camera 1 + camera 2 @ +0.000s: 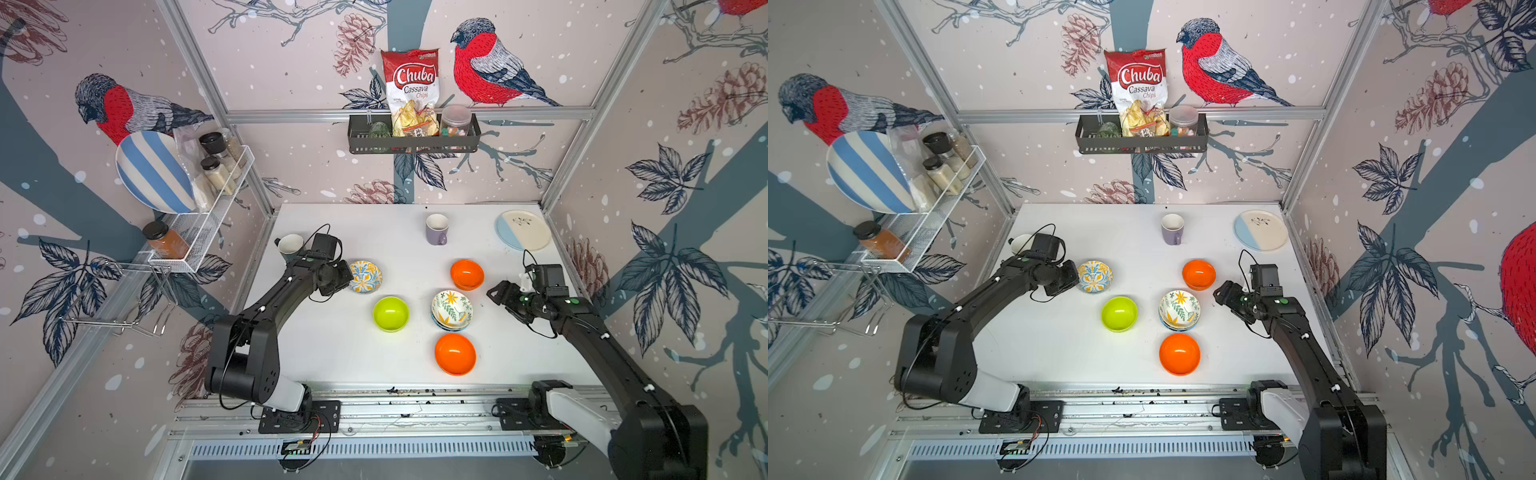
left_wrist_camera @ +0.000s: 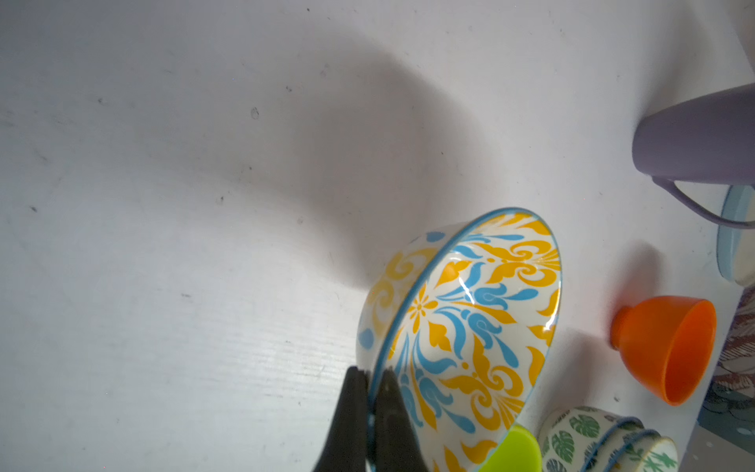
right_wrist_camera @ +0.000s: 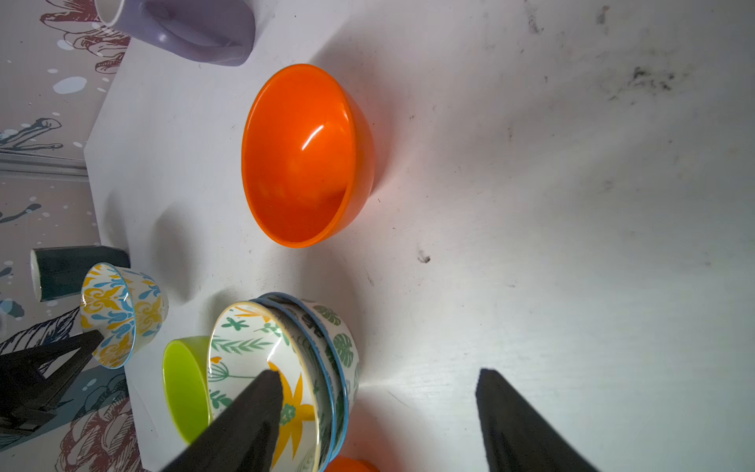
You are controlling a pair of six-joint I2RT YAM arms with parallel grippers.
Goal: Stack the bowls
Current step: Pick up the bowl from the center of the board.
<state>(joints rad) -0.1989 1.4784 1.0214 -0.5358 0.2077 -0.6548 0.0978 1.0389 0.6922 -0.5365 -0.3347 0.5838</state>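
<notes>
**Left pincer clamped on a bowl's rim, right pincer wide**

The left pincer [image 2: 371,374] is pinched narrow on the rim of the blue-yellow bowl [image 1: 365,276], one finger inside and one outside. That bowl is left of the stack [image 1: 451,309] and a little farther back, well apart from it. I cannot tell whether it rests on the bench [image 1: 332,353].

The stack is three bowls: a floral one on top and two leaf-print ones nested under it. The lime bowl [image 1: 390,313] stands just left of the stack, near it but apart. The far orange bowl [image 1: 467,274] stands behind the stack and the near orange bowl [image 1: 455,354] in front of it.

The right pincer [image 3: 380,378] stands wide with nothing in it, just right of the stack. A purple mug [image 1: 436,228] stands well behind the stack.
</notes>
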